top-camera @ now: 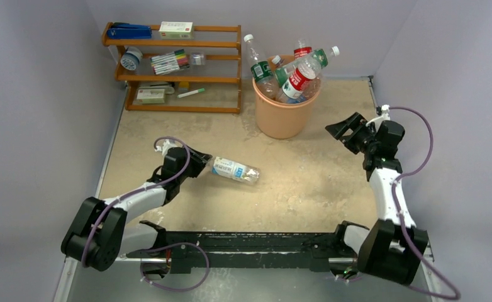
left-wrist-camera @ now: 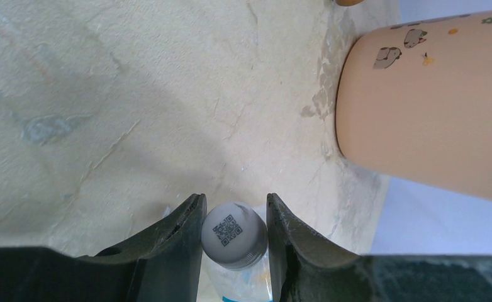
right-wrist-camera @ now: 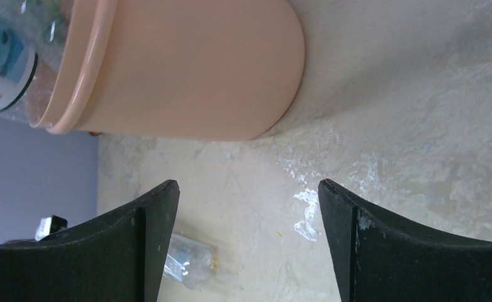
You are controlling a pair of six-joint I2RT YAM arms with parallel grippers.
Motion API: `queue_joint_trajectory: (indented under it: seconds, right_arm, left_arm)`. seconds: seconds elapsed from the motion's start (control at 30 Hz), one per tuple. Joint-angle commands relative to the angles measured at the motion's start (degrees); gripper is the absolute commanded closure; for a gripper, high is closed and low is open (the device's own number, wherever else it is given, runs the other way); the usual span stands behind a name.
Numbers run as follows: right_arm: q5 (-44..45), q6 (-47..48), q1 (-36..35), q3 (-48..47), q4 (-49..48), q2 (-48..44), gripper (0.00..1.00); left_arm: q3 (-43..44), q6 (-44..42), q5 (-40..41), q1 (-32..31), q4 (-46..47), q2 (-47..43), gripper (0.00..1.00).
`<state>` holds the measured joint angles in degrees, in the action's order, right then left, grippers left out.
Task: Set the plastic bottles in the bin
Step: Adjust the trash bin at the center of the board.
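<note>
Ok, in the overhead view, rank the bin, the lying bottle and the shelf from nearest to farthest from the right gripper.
1. Bin, just left of the right gripper.
2. Lying bottle, mid-table, in the left gripper.
3. Shelf, back left corner.

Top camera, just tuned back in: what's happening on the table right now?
The left claw is shut on the cap of the one bottle lying on the table. The bin at the far side is already heaped with bottles sticking out above its rim. The right claw is open and empty, held off to the right of the bin.
</note>
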<state>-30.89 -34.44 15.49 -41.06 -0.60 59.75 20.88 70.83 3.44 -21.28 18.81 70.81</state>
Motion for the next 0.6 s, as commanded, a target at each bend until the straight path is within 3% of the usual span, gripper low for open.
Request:
queue_joint_trajectory:
  seconds: [0.0,0.17,0.57]
  right_arm:
    - [-6.4,-8.0,1.6,-1.3,-14.6,7.4,0.15]
    - [-6.6,-15.1,2.4,-8.9,-26.9,21.8,0.12]
    - [-11.2,-22.6,4.4,-41.7,-32.8,58.5,0.12]
  left_arm:
    - [-1.3,-2.7,3.1,-0.9,-4.5,-4.8,0.70]
    - [-1.8,-3.8,2.9,-1.0,-8.7,-9.1,0.70]
    - [-1.8,-3.9,1.6,-1.0,-15.8,-17.8,0.70]
